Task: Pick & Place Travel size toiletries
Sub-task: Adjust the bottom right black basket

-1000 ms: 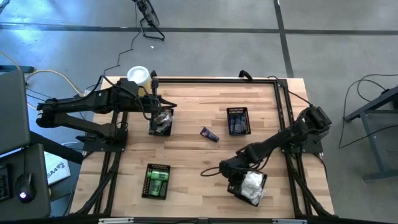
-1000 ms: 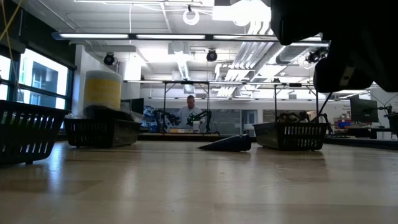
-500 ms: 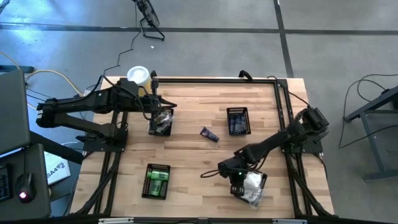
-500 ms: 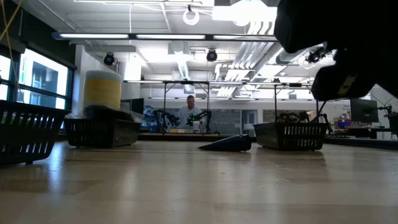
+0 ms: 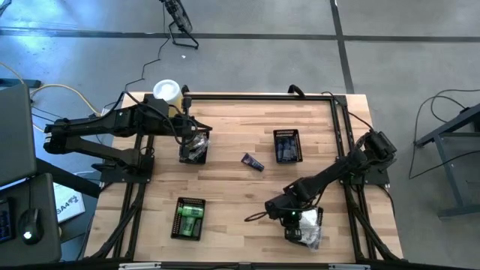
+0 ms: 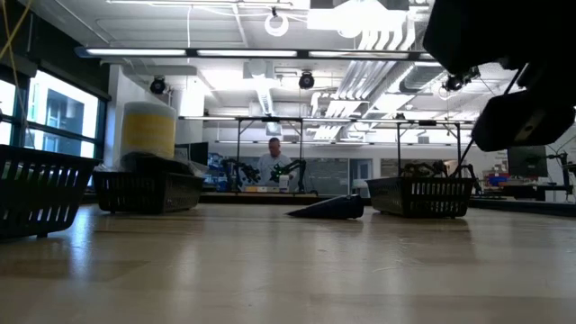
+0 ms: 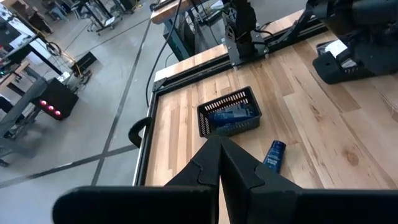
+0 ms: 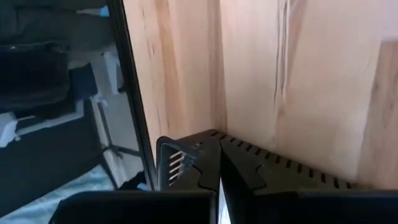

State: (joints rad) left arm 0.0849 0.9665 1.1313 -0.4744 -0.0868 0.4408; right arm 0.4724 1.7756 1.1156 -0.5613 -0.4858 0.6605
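Overhead, my right end effector (image 5: 287, 218) sits low and right of centre in the frame, fingers closed on nothing, at the lower left edge of the basket of white packets (image 5: 306, 227). My left end effector (image 5: 196, 128) is at upper left of the frame, closed and empty, above the basket of silvery-clear packets (image 5: 194, 148).

One dark blue tube (image 5: 253, 162) lies loose on the bare table (image 5: 232, 112) near frame centre, just left of the basket of dark blue tubes (image 5: 287, 146), not touching it. Green bottles lie in the basket at lower left (image 5: 189, 220). Yellow canister with white lid (image 5: 166, 91) stands at the table's upper left corner.

Left wrist view: my closed fingers (image 7: 219, 163) point toward the blue-tube basket and the loose tube beside it. Right wrist view: closed fingers (image 8: 214, 167) over the table's wood near its dark edge rail.

Low view: loose tube (image 6: 329, 208) lies mid-frame on the table, baskets to either side; a person (image 6: 274, 160) is far back in the room.
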